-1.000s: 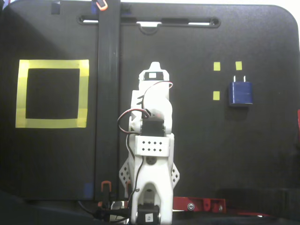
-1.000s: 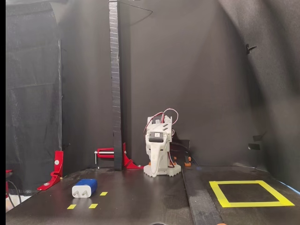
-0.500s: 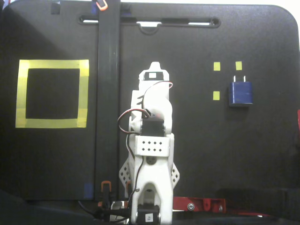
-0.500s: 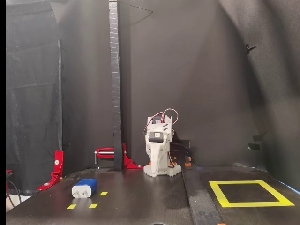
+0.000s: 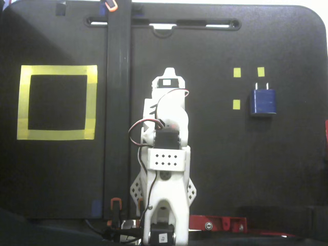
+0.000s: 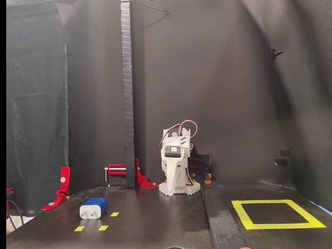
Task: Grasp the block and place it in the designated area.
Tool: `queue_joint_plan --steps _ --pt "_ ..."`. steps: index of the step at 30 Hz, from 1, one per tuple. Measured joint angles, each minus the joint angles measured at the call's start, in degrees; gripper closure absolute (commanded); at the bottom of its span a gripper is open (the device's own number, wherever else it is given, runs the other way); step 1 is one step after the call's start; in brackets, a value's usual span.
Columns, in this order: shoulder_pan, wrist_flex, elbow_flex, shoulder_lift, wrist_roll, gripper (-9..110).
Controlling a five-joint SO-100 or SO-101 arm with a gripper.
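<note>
1. Top-down fixed view: the white arm (image 5: 165, 169) sits folded at lower centre of the frame, with the gripper (image 5: 168, 77) at its upper end, pointing toward the top edge. The fingers look drawn together with nothing between them, though the arm's body hides most of them, so how wide the jaws stand cannot be told. The gripper touches no object.
2. Same view: the block (image 5: 263, 101), a dark-blue plug adapter, lies flat at right of centre, prongs toward the top edge, well apart from the gripper. Three small yellow tape squares (image 5: 237, 72) lie just left of and above it.
3. Same view: the designated area (image 5: 91, 102), a yellow tape square, is at centre left, empty inside. A black flat bar lies between it and the arm.
4. Front fixed view: the arm (image 6: 176, 171) is folded at centre, gripper (image 6: 171, 179) pointing down near the table; opening not readable.
5. Same view: block (image 6: 94, 207) at lower left, designated area (image 6: 244, 215) at lower right, red clamps (image 6: 63, 184) at left.
</note>
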Motion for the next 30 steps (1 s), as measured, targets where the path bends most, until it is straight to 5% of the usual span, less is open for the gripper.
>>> queue_joint_plan --steps 30 --pt "34.98 0.53 0.0 0.0 1.32 102"
